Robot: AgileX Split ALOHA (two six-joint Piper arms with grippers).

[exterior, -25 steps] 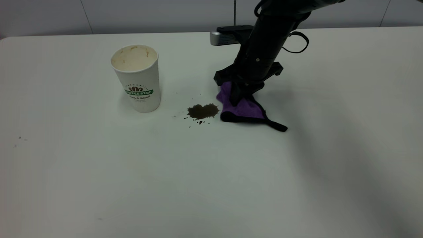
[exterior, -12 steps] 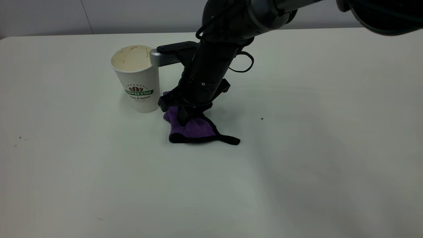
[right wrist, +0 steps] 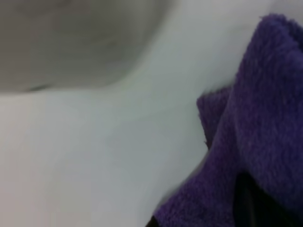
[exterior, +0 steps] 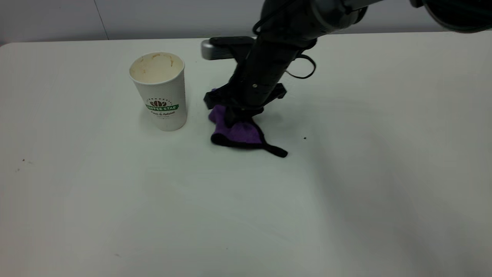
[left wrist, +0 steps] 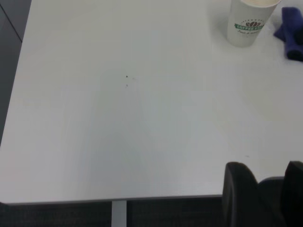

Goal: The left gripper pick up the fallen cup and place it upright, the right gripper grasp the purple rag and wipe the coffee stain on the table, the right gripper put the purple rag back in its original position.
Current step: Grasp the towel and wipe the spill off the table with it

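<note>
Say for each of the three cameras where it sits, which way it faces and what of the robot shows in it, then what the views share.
Exterior view: outside the rig, looking down across the table; shows the right tool pressing the purple rag down beside the upright cup.
Left wrist view: high over the table's near edge, facing across it; the left tool at the frame edge.
Right wrist view: close above the table, the rag at the right.
Shared: cup and rag also appear in the left wrist view.
</note>
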